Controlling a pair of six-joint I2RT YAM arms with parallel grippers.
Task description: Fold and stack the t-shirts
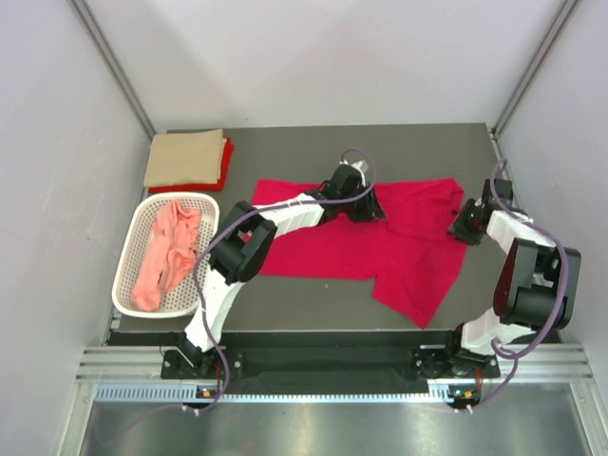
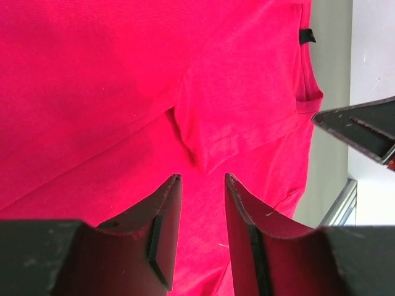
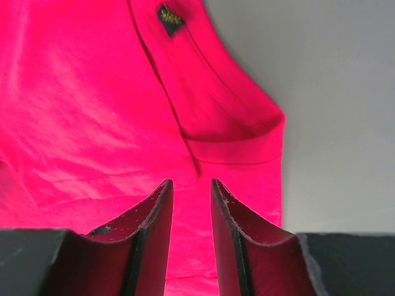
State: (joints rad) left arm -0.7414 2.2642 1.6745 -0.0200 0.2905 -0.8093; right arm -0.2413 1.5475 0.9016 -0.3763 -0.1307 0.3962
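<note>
A crimson red t-shirt lies partly folded on the dark table, its collar and dark neck label toward the right. My left gripper hovers over the shirt's upper middle. It is open, and only red cloth shows through the gap between its fingers. My right gripper stands over the collar edge at the shirt's right side, also open, with the collar seam just ahead of its tips. At the back left a folded tan t-shirt rests on a folded red one.
A white mesh basket at the left edge holds a crumpled salmon pink t-shirt. Bare table lies to the right of the collar. Grey walls and metal posts enclose the table on three sides.
</note>
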